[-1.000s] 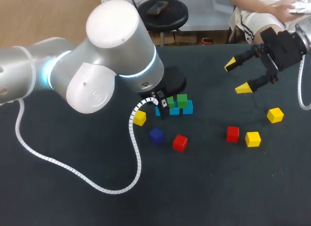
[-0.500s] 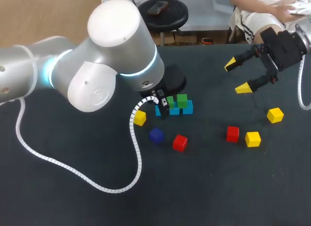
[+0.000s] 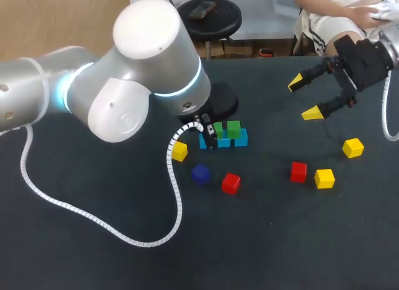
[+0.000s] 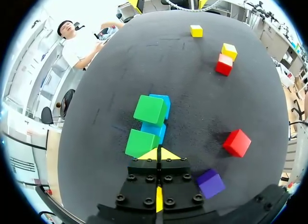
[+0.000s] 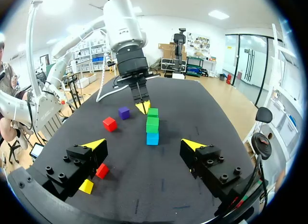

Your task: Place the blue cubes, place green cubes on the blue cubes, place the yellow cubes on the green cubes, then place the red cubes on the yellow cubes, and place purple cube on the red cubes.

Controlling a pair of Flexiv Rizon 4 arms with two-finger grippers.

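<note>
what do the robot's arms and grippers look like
The left arm is thick, silver-grey, with rounded white-capped joints and glowing pale-blue rings; a white spiral-wrapped cable runs from it. The right arm shows a silver wrist and a similar cable. The left gripper and right gripper are black bolted blocks, each finger ending in a yellow wedge tip.

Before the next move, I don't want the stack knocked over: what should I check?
1. Left pincer empty: ok, shut on nothing.
2. Left pincer clear of the near green cube: not ok, tips close beside it.
3. Right pincer open: ok.
4. Yellow cubes free to pick: ok, none stacked.
5. Far green cube square on the blue cubes: ok.
</note>
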